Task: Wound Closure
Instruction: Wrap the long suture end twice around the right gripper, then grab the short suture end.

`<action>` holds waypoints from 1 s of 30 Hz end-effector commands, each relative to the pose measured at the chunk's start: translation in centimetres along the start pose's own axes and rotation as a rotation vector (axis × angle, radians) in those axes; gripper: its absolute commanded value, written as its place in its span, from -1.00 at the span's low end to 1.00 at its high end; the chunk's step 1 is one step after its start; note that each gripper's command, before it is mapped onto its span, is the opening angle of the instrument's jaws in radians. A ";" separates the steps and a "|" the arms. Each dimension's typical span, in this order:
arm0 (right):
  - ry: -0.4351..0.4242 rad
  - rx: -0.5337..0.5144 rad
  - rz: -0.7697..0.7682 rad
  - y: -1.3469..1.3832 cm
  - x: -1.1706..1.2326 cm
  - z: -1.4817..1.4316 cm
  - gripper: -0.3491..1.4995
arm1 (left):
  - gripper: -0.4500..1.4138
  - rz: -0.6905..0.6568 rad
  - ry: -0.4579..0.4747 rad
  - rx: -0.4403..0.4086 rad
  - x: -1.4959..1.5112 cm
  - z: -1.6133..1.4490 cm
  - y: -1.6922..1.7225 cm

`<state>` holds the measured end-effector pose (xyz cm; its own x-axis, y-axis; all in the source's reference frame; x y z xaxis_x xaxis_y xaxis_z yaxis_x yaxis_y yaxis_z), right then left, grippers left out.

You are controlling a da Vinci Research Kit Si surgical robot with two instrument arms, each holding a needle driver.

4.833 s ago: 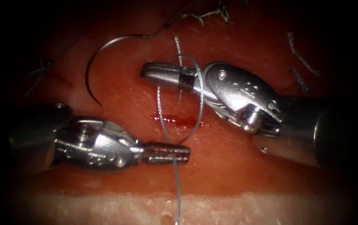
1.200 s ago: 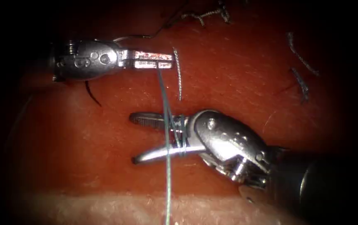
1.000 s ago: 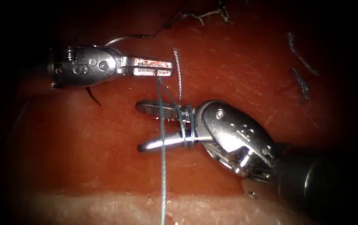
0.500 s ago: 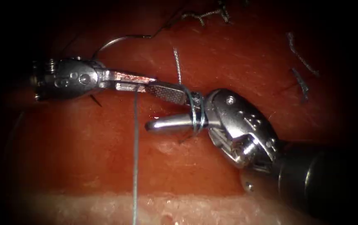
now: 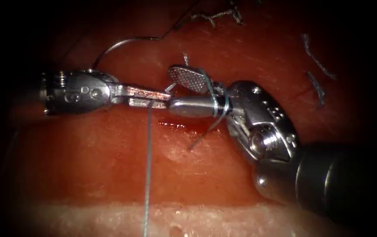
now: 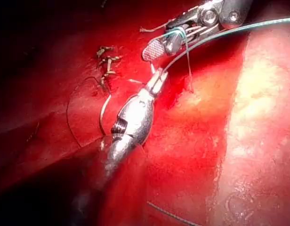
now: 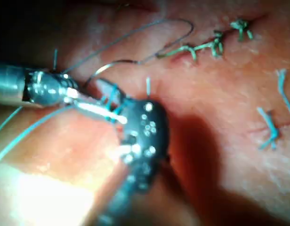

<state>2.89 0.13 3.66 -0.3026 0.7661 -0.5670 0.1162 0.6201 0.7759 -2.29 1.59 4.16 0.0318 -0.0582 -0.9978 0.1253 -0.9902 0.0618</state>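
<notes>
Knot in progress: I am holding thread (image 5: pixel 147 166) in left tool (image 5: pixel 164 98); right tool (image 5: pixel 182 94) gaping, thread-wrapped; needle (image 5: pixel 109 47) lying free, left.

the needle (image 5: pixel 109 48) disappears behind the left tool (image 5: pixel 153 97), so its point end is hidden. thread (image 5: pixel 147 175) runs off the bottom edge. can't tell if the right tool (image 5: pixel 180 93) is pinching the short thread end.
</notes>
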 end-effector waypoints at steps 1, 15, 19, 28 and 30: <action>0.006 0.001 0.001 0.04 -0.05 0.06 -0.29 | -1.00 0.002 0.000 0.001 -0.06 0.04 -0.03; 0.032 -0.247 -0.006 0.19 0.01 -0.04 -0.22 | -1.00 0.006 -0.006 -0.016 0.03 0.29 0.16; 0.025 -0.299 -0.024 0.22 -0.01 -0.09 -0.22 | -1.00 0.006 -0.007 -0.020 0.06 0.31 0.19; -0.062 -0.479 -0.072 0.27 -0.13 -0.25 -0.20 | -1.00 0.004 -0.005 -0.026 0.08 0.30 0.18; -0.086 -0.536 -0.082 0.29 -0.16 -0.27 -0.20 | -1.00 0.004 -0.004 -0.027 0.08 0.30 0.17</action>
<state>2.66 0.14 3.99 -0.2031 0.7440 -0.6366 -0.4250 0.5187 0.7418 -2.51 1.36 4.02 0.0265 -0.0613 -0.9978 0.1515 -0.9863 0.0646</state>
